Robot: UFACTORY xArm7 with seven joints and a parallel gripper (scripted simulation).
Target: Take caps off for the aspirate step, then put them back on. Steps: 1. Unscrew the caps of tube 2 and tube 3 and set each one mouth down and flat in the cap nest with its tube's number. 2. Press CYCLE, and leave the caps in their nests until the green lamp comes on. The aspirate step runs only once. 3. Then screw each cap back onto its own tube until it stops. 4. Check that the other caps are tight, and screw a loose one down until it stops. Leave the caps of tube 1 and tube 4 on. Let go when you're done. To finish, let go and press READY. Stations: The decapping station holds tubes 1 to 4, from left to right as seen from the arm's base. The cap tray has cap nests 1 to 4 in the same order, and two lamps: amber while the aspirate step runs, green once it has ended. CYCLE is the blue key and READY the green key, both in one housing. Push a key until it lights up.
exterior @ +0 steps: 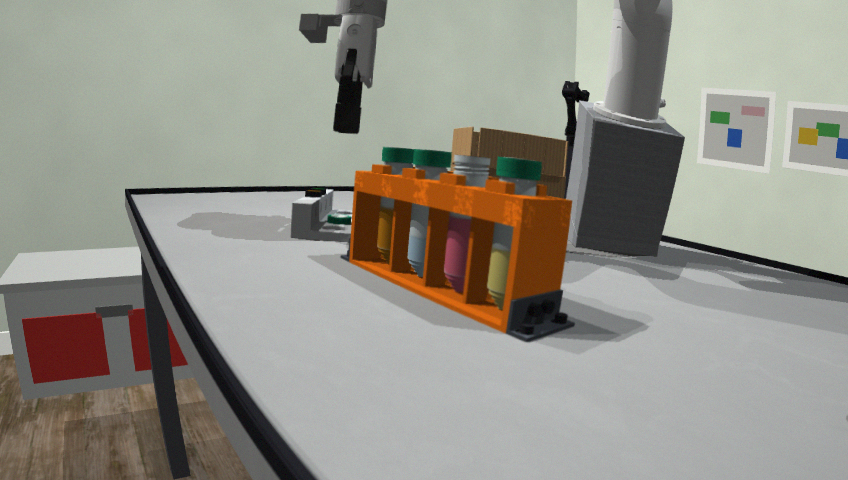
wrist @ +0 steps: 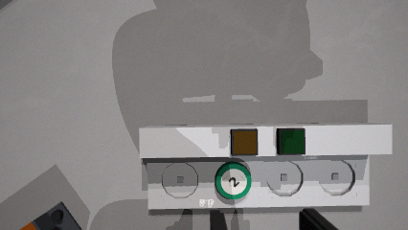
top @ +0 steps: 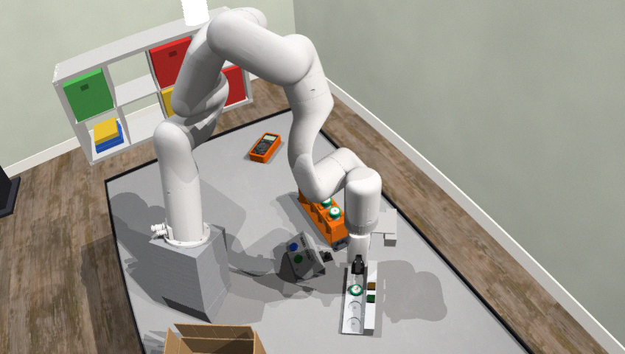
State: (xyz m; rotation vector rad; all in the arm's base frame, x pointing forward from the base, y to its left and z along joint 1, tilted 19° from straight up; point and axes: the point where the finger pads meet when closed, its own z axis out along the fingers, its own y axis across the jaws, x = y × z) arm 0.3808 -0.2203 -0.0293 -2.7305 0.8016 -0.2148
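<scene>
My gripper is open and empty. It hangs above the cap tray. The green cap marked 2 lies flat in the second nest, and the other nests are empty. The amber lamp and green lamp are dark. In the orange rack, tube 2 with pink liquid stands uncapped, while tube 3's cap and the other two green caps are on. The blue key and green key are unlit.
An orange multimeter lies at the back of the table. A cardboard box stands near the arm's grey pedestal. Small grey blocks sit on my wrist. The key housing sits left of the tray.
</scene>
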